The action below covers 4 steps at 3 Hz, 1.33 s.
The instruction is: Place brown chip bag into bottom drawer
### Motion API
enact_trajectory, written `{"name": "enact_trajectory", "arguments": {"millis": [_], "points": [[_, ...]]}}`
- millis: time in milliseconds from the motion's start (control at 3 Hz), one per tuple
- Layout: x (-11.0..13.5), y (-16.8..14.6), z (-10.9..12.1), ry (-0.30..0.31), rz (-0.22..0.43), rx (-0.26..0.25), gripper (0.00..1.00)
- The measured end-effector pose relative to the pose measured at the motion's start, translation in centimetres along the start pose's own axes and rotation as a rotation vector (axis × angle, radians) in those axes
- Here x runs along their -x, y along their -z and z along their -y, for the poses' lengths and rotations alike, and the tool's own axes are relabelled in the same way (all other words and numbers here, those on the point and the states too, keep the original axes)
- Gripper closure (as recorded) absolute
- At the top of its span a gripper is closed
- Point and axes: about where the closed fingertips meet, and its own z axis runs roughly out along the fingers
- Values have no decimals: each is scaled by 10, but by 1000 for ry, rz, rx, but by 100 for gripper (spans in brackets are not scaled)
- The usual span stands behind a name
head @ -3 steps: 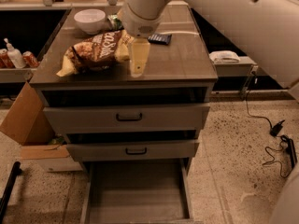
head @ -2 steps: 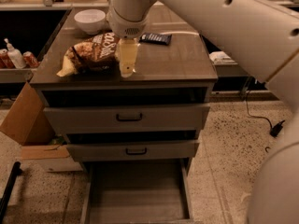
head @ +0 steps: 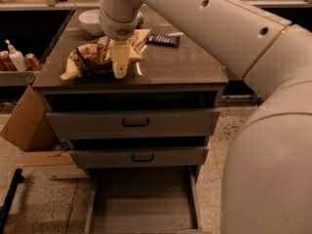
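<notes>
Gripper position: my gripper (head: 120,71) points down at the front left part of the bench (head: 187,67), overlapping the right end of the brown chip bag (head: 91,58).
Gripper state: cannot tell whether it is wide, narrow or holding anything; contact with the bag is also unclear from this angle.
Change, gripper: a second ago it hung just right of the bag, over bare bench. It has since moved left in two steps and now sits over the bag's right end.
Change, arm: my arm now fills much more of the right side of the view than before.
Brown chip bag: lying on the bench near the front left corner, pale yellow end toward the left edge. No visible shift from the earlier frames.
Bottom drawer (head: 144,206): pulled out at floor level, directly below the two closed drawer fronts (head: 134,123). Floor bare, as before.
White bowl (head: 90,21): back left of the bench, behind the bag; unmoved.
Dark blue packet (head: 163,40): flat on the bench, right of the gripper and close to the bag; unmoved.
Cardboard box (head: 24,126): leaning beside the cabinet on the left.
</notes>
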Motion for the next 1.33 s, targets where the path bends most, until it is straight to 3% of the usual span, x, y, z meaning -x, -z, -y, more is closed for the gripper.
{"name": "enact_trajectory", "arguments": {"millis": [333, 667, 1333], "points": [[5, -15, 8, 1, -2, 19, 0], [4, -34, 9, -21, -29, 51, 27], [1, -39, 6, -41, -36, 66, 73]]}}
